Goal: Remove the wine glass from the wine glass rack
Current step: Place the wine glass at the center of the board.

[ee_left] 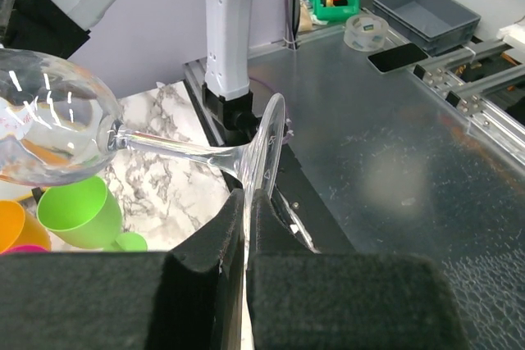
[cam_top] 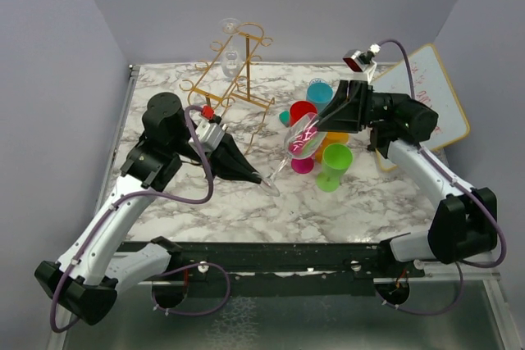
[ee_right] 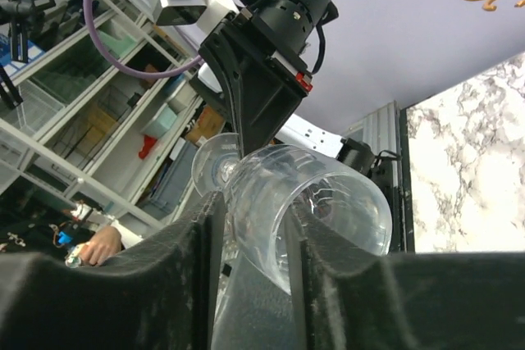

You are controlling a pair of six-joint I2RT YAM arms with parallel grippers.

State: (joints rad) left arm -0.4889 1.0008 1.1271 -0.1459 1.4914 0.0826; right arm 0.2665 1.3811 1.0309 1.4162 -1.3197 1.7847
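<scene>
The left hand (ee_left: pixel 246 202) is closed on the rim of the round foot of the wine glass (ee_left: pixel 176 150), its two dark pads pinching the disc edge-on. From there the stem runs out nearly level to the bowl, whose wall near the rim sits between the pads of the right hand (ee_right: pixel 254 219), one inside the mouth and one outside; those pads are still closing on it. The wine glass thus lies on its side in the air above the marble table (cam_top: pixel 246 211), bridged between the two hands and clear of the gold wine glass rack (cam_top: pixel 238 79), which stands behind and to the left. A second glass (cam_top: pixel 232 59) hangs on that rack. Just under and beside the bowl cluster a green cup (cam_top: pixel 335 165), an orange cup (cam_top: pixel 335 138), a red cup (cam_top: pixel 300 111), a teal cup (cam_top: pixel 320 92) and a pink cup (cam_top: pixel 302 166); the green one looks empty. A whiteboard (cam_top: pixel 431 88) leans at the far right, its red writing too small to read.
</scene>
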